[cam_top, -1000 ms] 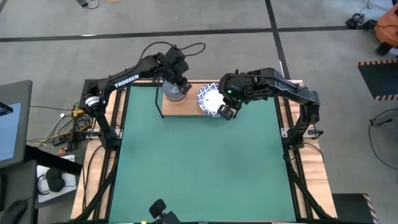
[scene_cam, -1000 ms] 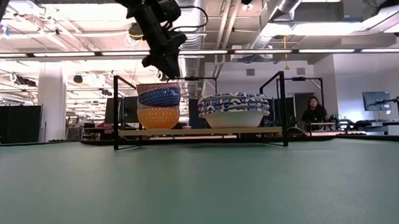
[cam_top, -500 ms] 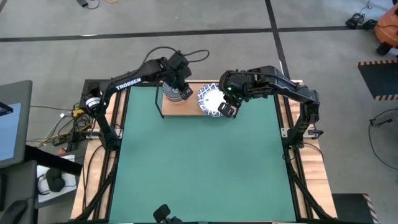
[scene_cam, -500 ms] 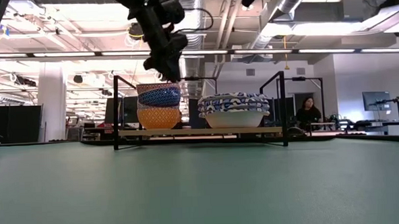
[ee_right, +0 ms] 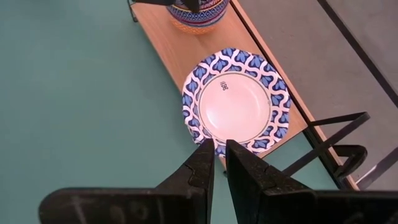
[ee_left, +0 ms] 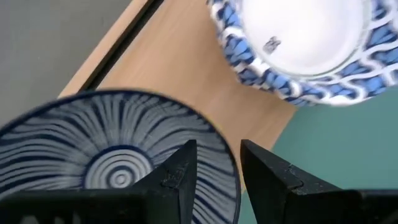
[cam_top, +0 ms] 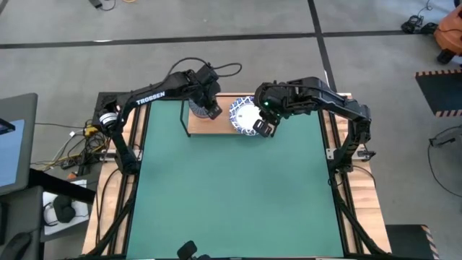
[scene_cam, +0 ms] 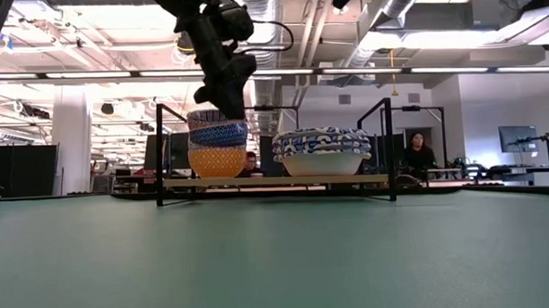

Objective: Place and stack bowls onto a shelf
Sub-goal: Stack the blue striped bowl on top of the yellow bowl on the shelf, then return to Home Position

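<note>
The shelf (cam_top: 219, 124), a light-wood board in a black frame, stands at the table's far edge. On its left part stands a stack of small bowls (scene_cam: 217, 143): yellow lowest in sight, blue above it, the grey-blue patterned bowl (ee_left: 106, 162) on top. On its right part sits the stack of white bowls with blue lattice rims (scene_cam: 321, 152) (ee_right: 236, 102). My left gripper (ee_left: 217, 168) is open just above the small stack, one finger over the top bowl's inside and one outside its rim. My right gripper (ee_right: 219, 152) is slightly open, high above the white bowls' near rim. My left gripper comes from above, pointing down, and its fingers (ee_left: 180, 177) straddle the rim (ee_left: 231, 186) of the grey-blue top bowl on the side toward the white bowls. Whether either finger touches the rim, I cannot tell. The bowl sits upright on the stack.
The shelf's black upright posts (scene_cam: 158, 154) (scene_cam: 390, 149) and top rails stand around both stacks. The green mat (cam_top: 231, 195) stretches from the shelf to the near edge. People (scene_cam: 417, 154) show in the room beyond the table.
My left gripper has shifted a little toward the table's near edge, from over the middle of the small stack to its rim, and has sunk slightly toward it. Both stacks have stayed where they were.
</note>
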`<state>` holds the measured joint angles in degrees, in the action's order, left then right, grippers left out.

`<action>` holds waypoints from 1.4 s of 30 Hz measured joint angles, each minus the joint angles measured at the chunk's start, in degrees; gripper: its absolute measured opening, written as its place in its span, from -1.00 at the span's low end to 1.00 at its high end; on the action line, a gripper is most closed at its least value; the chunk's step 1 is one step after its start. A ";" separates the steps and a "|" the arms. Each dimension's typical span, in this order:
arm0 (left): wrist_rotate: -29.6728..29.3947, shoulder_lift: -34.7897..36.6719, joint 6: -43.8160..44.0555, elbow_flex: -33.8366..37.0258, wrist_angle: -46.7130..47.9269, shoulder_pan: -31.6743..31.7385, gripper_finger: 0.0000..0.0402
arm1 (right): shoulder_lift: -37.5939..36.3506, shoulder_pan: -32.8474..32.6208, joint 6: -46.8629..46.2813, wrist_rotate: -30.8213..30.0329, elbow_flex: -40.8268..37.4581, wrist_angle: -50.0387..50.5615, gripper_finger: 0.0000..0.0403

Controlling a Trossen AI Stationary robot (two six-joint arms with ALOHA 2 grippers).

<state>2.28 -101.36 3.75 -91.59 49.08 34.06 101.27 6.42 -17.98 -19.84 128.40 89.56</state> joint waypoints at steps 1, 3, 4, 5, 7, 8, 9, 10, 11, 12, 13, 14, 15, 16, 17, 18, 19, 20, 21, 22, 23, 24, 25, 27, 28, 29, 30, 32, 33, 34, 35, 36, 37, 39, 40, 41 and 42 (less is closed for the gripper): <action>0.30 0.07 0.00 -0.40 0.01 0.00 -0.47 | 0.00 0.00 0.00 0.00 0.00 0.00 -0.67; 0.40 0.52 0.02 -1.04 0.00 0.00 -0.47 | 0.00 0.00 -0.02 0.03 0.00 0.00 -0.67; 0.45 0.77 0.02 -1.37 0.02 0.00 -0.47 | 0.00 0.00 -0.02 0.07 0.00 0.00 -0.67; 0.45 0.97 0.08 -1.68 0.01 -0.02 -0.47 | 0.00 0.00 -0.02 0.09 0.00 0.00 -0.67; 0.38 1.29 0.15 -2.35 0.07 -0.22 -0.47 | 0.00 0.00 -0.06 0.11 0.00 0.00 -0.67; 0.38 1.35 0.15 -2.51 0.04 -0.42 -0.47 | 0.00 0.00 -0.14 0.11 0.00 0.02 -0.67; 0.52 1.36 0.17 -2.52 0.14 -0.65 -0.47 | 0.00 0.00 -0.14 0.12 0.00 0.00 -0.67; 1.15 1.36 0.18 -2.52 0.39 -0.84 -0.47 | 0.00 0.00 -0.14 0.13 0.00 0.00 -0.67; 2.07 1.28 0.01 -2.52 0.89 -1.11 -0.47 | 0.00 0.00 -0.14 0.13 0.00 0.00 -0.67; 3.06 1.18 -0.29 -2.50 1.54 -1.46 -0.47 | 0.00 0.00 -0.15 0.13 0.00 0.00 -0.67; 3.76 1.16 -0.79 -2.22 1.68 -1.91 -0.47 | 0.00 0.00 -0.13 0.13 0.00 0.00 -0.67; 4.19 1.13 -1.42 -1.90 1.94 -2.34 -0.47 | 0.02 0.00 -0.13 0.13 0.00 0.00 -0.67; 4.26 1.07 -2.01 -1.55 2.42 -2.75 -0.47 | 0.00 0.00 -0.13 0.11 0.00 0.00 -0.67; 4.16 1.01 -2.53 -1.02 2.58 -3.12 -0.47 | 0.00 0.00 -0.13 0.11 0.00 0.00 -0.67; 3.82 0.99 -2.86 -0.54 2.66 -3.34 -0.47 | 0.01 0.00 -0.13 0.11 0.00 0.00 -0.67; 3.57 0.98 -3.02 -0.09 2.68 -3.43 -0.47 | 0.00 0.00 -0.13 0.11 0.00 -0.01 -0.67; 3.52 0.98 -3.06 0.13 3.13 -3.44 -0.47 | 0.00 0.00 -0.12 0.11 0.00 0.00 -0.67; 3.51 0.98 -3.07 0.21 3.83 -3.39 -0.47 | 0.00 0.00 -0.11 0.11 0.00 0.00 -0.67; 3.52 0.98 -3.18 0.21 4.58 -3.37 -0.47 | 0.00 0.00 -0.10 0.11 0.00 -0.02 -0.67; 3.44 0.98 -3.46 0.21 5.11 -3.37 -0.47 | 0.02 0.00 -0.07 0.11 0.00 0.00 -0.67; 3.36 0.98 -3.59 0.21 5.35 -3.34 -0.47 | 0.00 0.00 0.00 0.11 0.00 -0.02 -0.67; 3.29 0.99 -3.58 0.21 5.46 -3.34 -0.47 | 0.00 0.00 0.04 0.11 0.00 0.00 -0.67; 3.33 1.13 -3.56 0.06 5.75 -3.32 -0.47 | 0.00 0.08 0.11 0.11 0.00 -0.02 -0.67; 3.33 1.78 -3.58 -0.75 6.22 -3.26 -0.47 | 0.00 0.10 0.39 0.11 0.00 -0.02 -0.67; 3.33 2.39 -3.58 -1.26 6.00 -3.26 -0.47 | 0.00 0.10 0.49 0.11 0.00 -0.02 -0.67; 3.33 3.13 -3.75 -1.75 5.81 -3.26 -0.47 | 0.00 0.10 0.63 0.11 0.00 -0.06 -0.67; 3.32 3.72 -4.10 -2.28 5.79 -3.25 -0.47 | 0.00 0.10 1.03 0.11 0.00 -0.12 -0.67; 2.99 4.88 -4.84 -3.02 5.29 -3.23 -0.47 | 0.00 0.10 1.94 0.11 0.00 -0.50 -0.67; 2.91 5.40 -5.09 -3.27 5.08 -3.23 -0.47 | 0.01 0.11 2.56 0.13 0.00 -1.02 -0.67; 2.94 5.89 -5.35 -3.51 4.86 -3.23 -0.47 | 0.00 0.21 3.16 0.13 -0.02 -1.95 -0.67; 2.98 6.63 -5.51 -3.61 4.25 -3.23 -0.47 | 0.00 0.35 3.90 0.16 -0.02 -3.11 -0.67; 3.01 7.45 -5.64 -3.62 3.54 -3.23 -0.47 | 0.01 0.48 4.58 0.22 -0.02 -4.29 -0.67; 3.04 8.31 -5.74 -3.68 3.04 -3.23 -0.47 | 0.00 0.60 5.27 0.26 -0.02 -5.76 -0.67; 3.41 9.90 -6.12 -3.72 1.88 -3.23 -0.47 | 0.00 1.25 7.01 1.35 -0.02 -8.28 -0.67; 3.66 10.58 -6.12 -3.72 1.21 -3.23 -0.47 | 0.00 1.68 7.59 2.83 -0.02 -9.41 -0.67; 4.06 11.28 -6.14 -3.72 0.54 -3.23 -0.47 | 0.00 2.13 8.04 4.69 -0.02 -10.74 -0.67; 4.65 11.98 -6.17 -3.72 -0.21 -3.21 -0.47 | 0.01 2.56 8.48 6.47 -0.04 -11.96 -0.67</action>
<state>6.93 -89.38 -2.42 -95.31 48.87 30.85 101.29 8.98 -9.50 -13.36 128.36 77.60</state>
